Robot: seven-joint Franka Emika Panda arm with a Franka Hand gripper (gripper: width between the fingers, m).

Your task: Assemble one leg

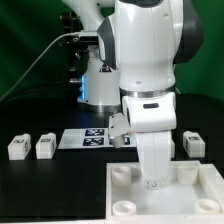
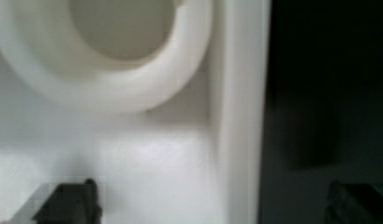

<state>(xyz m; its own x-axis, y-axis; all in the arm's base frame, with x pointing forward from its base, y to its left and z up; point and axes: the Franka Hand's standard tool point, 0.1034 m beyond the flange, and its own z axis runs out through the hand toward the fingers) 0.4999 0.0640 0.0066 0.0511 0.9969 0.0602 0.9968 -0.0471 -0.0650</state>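
Note:
Three legs show in the exterior view: two at the exterior view's left (image 1: 16, 148) (image 1: 45, 147) and one at its right (image 1: 193, 143), all lying on the table. A fourth tagged white block (image 1: 120, 129) is partly hidden behind the arm. My gripper (image 1: 152, 180) is low over the far edge of the large white panel (image 1: 170, 200). In the wrist view the gripper (image 2: 213, 205) is open and empty. One finger (image 2: 67, 200) is over the panel (image 2: 99, 150); the other (image 2: 358, 200) is past its edge, over the dark table. A round socket (image 2: 117, 50) lies just ahead.
The marker board (image 1: 88, 138) lies flat between the left legs and the arm. The robot base (image 1: 100, 85) and cables stand at the back. The panel's corner sockets (image 1: 122, 176) (image 1: 186, 172) flank the gripper.

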